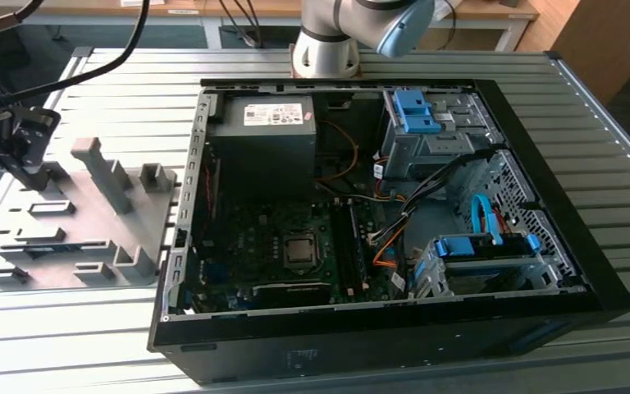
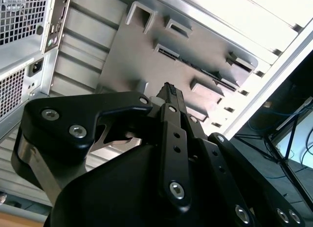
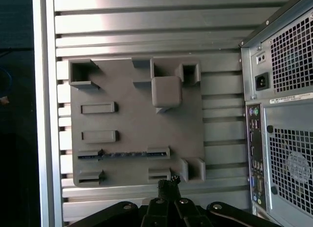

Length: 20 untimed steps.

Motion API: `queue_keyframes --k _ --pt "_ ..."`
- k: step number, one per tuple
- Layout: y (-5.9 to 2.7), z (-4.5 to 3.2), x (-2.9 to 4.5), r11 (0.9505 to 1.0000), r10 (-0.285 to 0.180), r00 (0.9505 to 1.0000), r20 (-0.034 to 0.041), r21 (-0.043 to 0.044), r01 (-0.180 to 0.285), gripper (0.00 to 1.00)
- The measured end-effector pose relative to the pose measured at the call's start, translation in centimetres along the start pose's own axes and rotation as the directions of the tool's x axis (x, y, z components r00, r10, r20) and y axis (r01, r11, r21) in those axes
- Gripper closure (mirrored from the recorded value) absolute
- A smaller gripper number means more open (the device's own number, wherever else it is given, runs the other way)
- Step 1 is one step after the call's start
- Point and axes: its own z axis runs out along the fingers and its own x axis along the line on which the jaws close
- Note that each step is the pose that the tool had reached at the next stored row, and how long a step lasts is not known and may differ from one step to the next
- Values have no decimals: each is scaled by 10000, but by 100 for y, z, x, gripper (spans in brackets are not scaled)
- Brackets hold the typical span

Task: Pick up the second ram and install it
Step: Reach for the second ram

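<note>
Gripper (image 3: 168,182) first: it hangs above the gray holder plate (image 3: 137,109), dark metal fingers pressed together into a single narrow tip, with nothing between them. In the second wrist view the gripper (image 2: 168,91) shows black linkages dotted with silver screws fanning back from that tip. Just off the tip sits the second ram (image 3: 124,154), a thin dark strip with a hint of blue, standing on its long edge and seated at each end in a slotted gray block. Its long axis runs along the plate's edge nearest the tip, with one end aimed at the computer case (image 3: 274,114). From the exterior view the second ram (image 1: 61,245) lies across the plate, pointing from the exterior view's left toward the case. The plate is matte gray plastic, a flat slab studded with square posts and rectangular pockets. It rests on a tabletop (image 1: 63,345) of ribbed, brushed aluminium slats. Beside it, the black case lies open, with a green motherboard (image 1: 282,238) and a blue cable (image 1: 486,215) inside.
</note>
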Motion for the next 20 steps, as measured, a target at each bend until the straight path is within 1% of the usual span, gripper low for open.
queue_keyframes --k 8,20 --pt "-8 110 44 10000 0 10000 0 0 0 90" --pt "-18 246 98 10000 0 10000 0 0 0 90"
